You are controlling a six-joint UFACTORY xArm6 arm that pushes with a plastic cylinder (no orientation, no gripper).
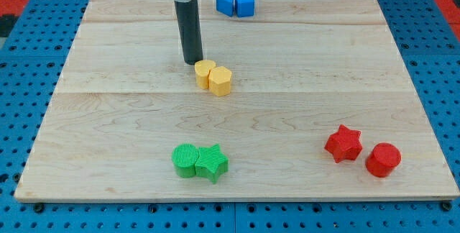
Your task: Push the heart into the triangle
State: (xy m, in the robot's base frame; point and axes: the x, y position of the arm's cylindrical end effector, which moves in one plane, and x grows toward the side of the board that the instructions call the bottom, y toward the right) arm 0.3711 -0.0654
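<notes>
A yellow heart block [205,71] lies just above the board's middle and touches a yellow hexagon block [221,81] on its lower right. A blue triangle block [226,3] sits at the view's top edge of the board, touching a blue cube [246,4] on its right. My tip [192,62] rests on the board just left of and slightly above the yellow heart, almost touching it. The dark rod rises from there to the view's top.
A green round block [186,160] and a green star [212,163] touch each other near the bottom middle. A red star [343,144] and a red round block [383,160] lie at the bottom right. The wooden board [108,118] sits on a blue pegboard.
</notes>
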